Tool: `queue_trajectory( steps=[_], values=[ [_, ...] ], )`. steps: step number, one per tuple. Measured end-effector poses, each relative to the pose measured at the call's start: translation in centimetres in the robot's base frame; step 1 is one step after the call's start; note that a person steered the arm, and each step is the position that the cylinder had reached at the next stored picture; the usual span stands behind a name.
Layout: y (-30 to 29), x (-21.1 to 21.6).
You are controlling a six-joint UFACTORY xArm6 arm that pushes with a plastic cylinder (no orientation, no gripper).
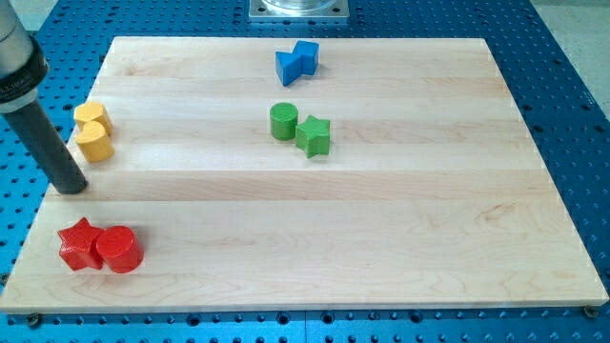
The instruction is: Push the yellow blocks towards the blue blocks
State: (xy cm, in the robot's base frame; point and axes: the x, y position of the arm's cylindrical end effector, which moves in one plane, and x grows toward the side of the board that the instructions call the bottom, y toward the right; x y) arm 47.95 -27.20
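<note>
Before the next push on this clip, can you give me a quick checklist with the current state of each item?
1. My tip in view: ok, near the board's left edge.
2. Tip close to the yellow blocks: ok, just below and left of them, not touching.
3. Tip on the far side from the blue blocks: ok, blue sits up and to the right.
4. Yellow blocks together: ok, they touch.
5. Path to blue free: cannot tell; the green cylinder and green star lie close below that line.
6. Red blocks out of the way: ok, bottom left.
</note>
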Motion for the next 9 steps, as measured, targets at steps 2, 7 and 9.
queue_trajectory(
  steps=[2,7,9],
  values=[
    [0.1,0.1],
    [5.8,1.1],
    [3.9,-5.8]
  ],
)
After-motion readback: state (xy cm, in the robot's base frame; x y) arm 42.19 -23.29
